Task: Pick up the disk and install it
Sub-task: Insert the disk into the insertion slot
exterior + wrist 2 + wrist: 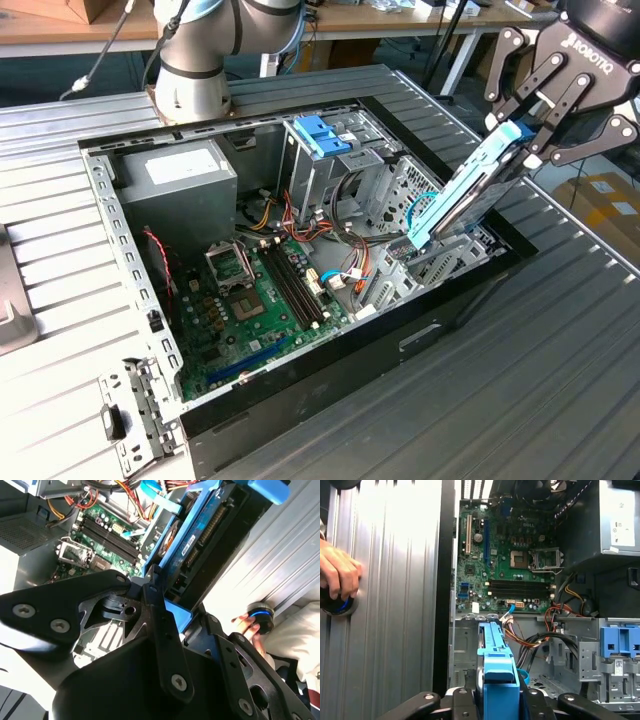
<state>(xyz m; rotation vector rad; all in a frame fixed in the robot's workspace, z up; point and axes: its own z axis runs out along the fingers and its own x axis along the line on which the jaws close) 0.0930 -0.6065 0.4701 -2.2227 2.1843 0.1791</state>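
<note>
Fingers (537,85) of the gripper (532,140) clamp the upper end of the disk (468,195) at the exterior view's right. It hangs steeply tilted, lower end down above the drive bay (440,265) inside the open computer case (330,390), presumably angled for insertion.

Disk (465,195) in end effector (522,138), over PC case (330,390), exterior view's right.
</note>
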